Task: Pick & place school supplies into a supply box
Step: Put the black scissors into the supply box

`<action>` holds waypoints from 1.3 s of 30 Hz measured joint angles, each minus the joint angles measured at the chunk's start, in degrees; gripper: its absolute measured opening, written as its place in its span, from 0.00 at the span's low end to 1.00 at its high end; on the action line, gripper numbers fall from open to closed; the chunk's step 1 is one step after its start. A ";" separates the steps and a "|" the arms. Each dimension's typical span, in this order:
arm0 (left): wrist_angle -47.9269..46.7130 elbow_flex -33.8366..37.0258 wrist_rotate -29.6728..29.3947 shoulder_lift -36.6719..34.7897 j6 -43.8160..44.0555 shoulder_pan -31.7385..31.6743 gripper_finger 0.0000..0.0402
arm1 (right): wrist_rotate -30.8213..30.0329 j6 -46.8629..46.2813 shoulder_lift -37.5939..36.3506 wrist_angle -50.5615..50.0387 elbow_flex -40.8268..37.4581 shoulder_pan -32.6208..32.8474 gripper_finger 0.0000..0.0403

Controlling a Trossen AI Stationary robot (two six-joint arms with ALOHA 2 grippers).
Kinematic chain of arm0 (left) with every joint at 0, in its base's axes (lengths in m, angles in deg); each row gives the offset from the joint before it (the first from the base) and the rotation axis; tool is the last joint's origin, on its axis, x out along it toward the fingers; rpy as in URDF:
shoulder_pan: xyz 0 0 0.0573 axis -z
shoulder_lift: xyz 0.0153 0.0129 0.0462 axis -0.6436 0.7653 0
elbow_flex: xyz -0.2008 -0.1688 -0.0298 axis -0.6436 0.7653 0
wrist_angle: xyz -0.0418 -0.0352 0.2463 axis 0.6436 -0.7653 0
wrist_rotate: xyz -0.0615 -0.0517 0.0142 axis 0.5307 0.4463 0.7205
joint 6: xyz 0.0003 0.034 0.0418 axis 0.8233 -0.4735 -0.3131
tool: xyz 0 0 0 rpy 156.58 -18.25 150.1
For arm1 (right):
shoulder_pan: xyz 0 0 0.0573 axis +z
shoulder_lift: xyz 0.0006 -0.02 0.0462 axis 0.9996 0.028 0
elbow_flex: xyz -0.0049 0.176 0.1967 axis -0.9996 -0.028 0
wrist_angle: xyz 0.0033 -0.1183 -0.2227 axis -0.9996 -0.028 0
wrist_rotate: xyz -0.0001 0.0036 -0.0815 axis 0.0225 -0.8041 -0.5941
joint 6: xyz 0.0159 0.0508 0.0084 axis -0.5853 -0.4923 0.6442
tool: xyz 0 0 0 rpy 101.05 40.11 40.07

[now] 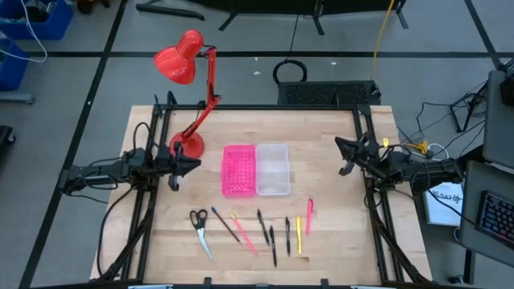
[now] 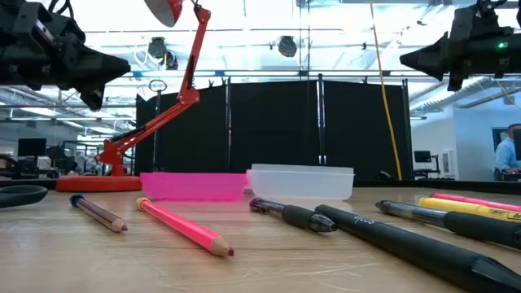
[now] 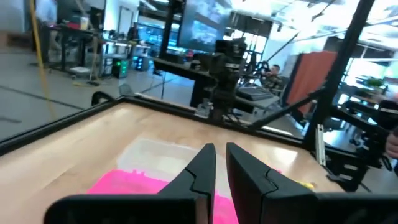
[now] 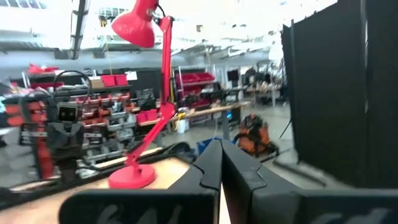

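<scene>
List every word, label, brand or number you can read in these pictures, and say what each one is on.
No text can be read for certain.
Black marker: pale script on the barrel, too blurred to read.
Yellow pen: dark print on the barrel, too small to read.
Paper beside the table: dark print, too small to read.
Scissors, pink tray and clear box: no markings visible.

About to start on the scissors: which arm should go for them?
Left, probably. The scissors lie at the left end of the row, on the side of the left pincer. The right pincer waits at the opposite table edge, nearer the pink pen.
</scene>
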 joint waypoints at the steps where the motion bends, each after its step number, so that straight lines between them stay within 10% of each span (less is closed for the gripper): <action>1: -0.41 -0.14 -0.85 0.61 1.07 0.24 0.11 | 0.08 1.68 0.00 0.09 0.00 0.00 0.00; 13: -17.88 -20.58 -23.23 28.47 10.96 16.68 0.03 | 4.94 2.44 0.02 -0.13 0.00 0.11 0.00; 21: -46.98 -43.34 -39.48 50.15 35.37 23.00 0.02 | 6.22 3.77 0.02 0.46 0.00 0.13 0.00; 29: -72.54 -52.51 -26.56 63.31 69.17 24.71 0.02 | 6.14 7.91 0.21 0.04 0.00 0.13 0.00; 39: -69.11 -51.96 -14.34 77.43 93.09 35.25 0.02 | 6.34 11.66 0.25 -6.95 0.04 0.04 0.00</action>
